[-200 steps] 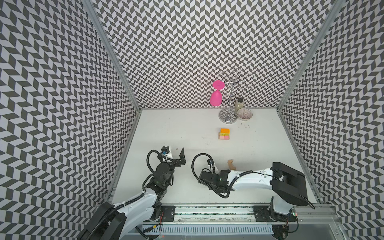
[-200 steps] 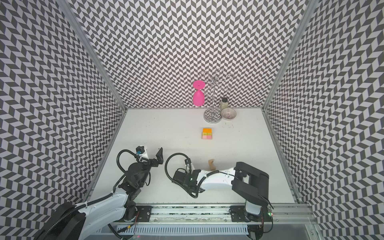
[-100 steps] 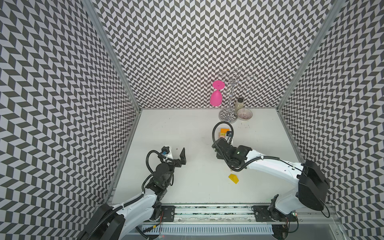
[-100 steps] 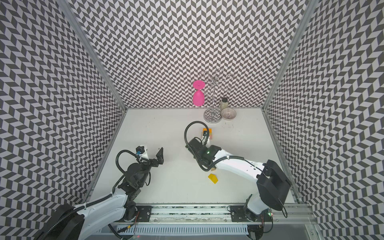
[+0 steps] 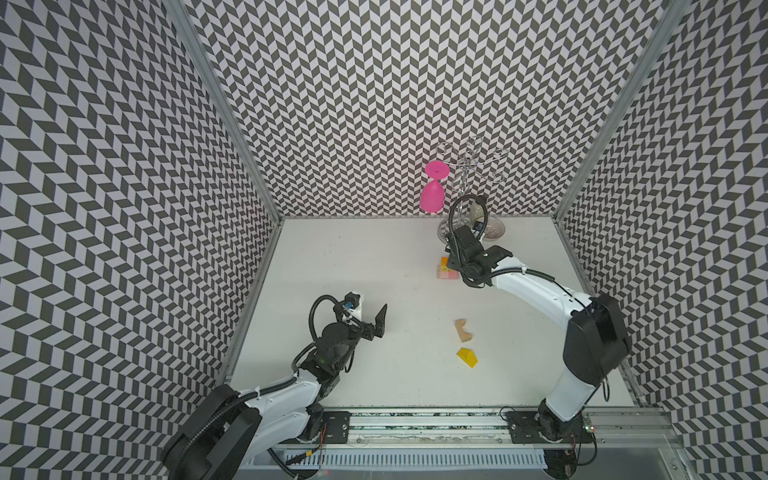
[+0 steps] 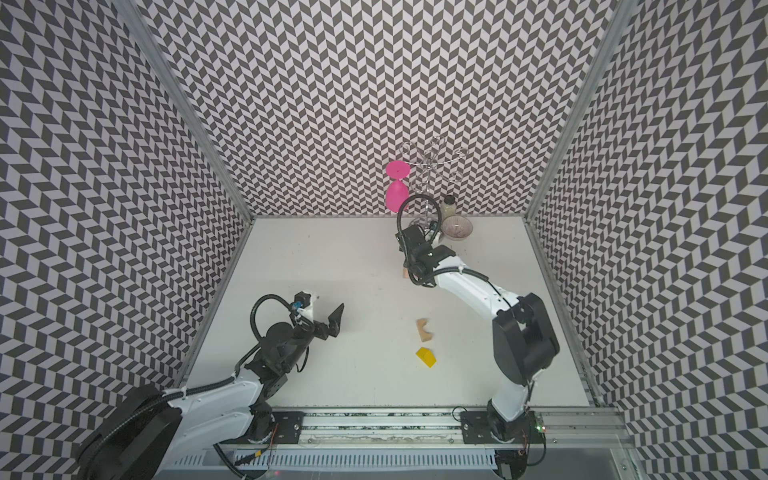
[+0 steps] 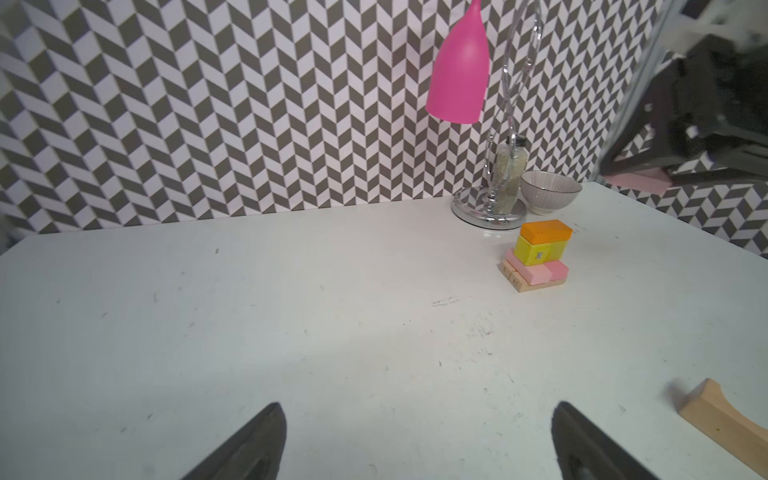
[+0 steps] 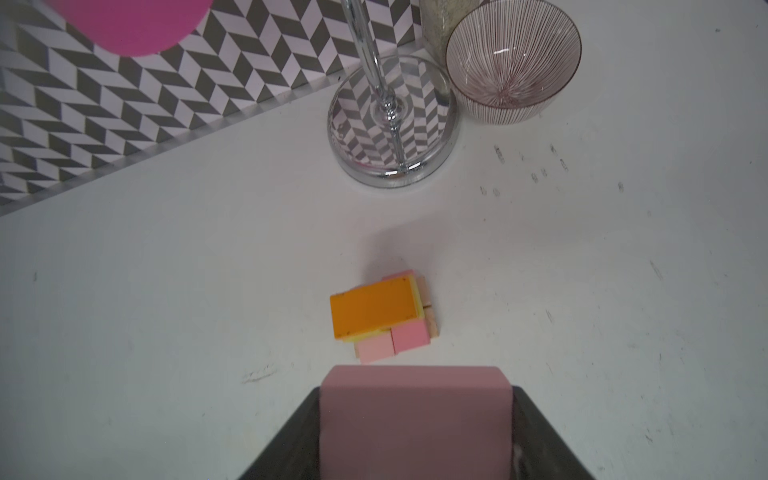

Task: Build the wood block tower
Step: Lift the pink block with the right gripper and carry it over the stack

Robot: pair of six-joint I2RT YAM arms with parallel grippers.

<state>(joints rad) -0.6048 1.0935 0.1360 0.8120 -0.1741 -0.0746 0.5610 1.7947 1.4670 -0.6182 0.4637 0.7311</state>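
The tower stands near the back: tan bars at the base, then pink blocks, yellow cubes and an orange bar on top. My right gripper is shut on a pink block and hangs above and just short of the tower. In the top right view it hides most of the tower. Low at the front left, my left gripper is open and empty. A tan notched arch and a yellow roof-shaped piece lie loose at the front middle.
A chrome wire stand with a magenta goblet hung upside down on it stands at the back wall. A striped bowl and a small bottle sit beside its base, close behind the tower. Patterned walls enclose three sides.
My right arm has swung from the front middle to the back with the pink block and now hangs over the tower. The left arm has moved a little to the right.
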